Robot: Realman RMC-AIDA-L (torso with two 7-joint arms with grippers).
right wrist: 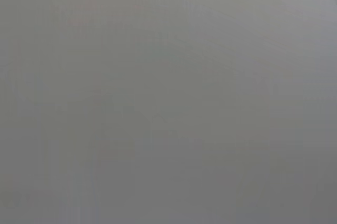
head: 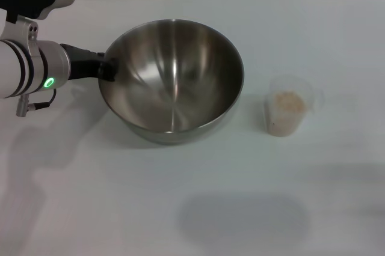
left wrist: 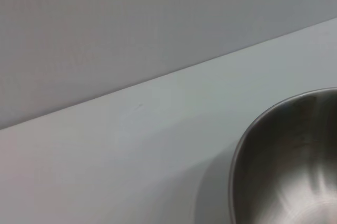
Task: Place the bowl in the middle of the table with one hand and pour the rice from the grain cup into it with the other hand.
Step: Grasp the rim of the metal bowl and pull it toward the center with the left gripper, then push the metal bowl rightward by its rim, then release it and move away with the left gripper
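we see the left gripper (head: 108,67) closing on the bowl (head: 171,82) rim on its left side; the grain cup (head: 287,110) sits right, nearer the unseen right gripper.

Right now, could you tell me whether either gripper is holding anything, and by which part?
The left gripper holds nothing yet; it is closing on the bowl's rim, on the robot's left side. The right gripper is out of view.
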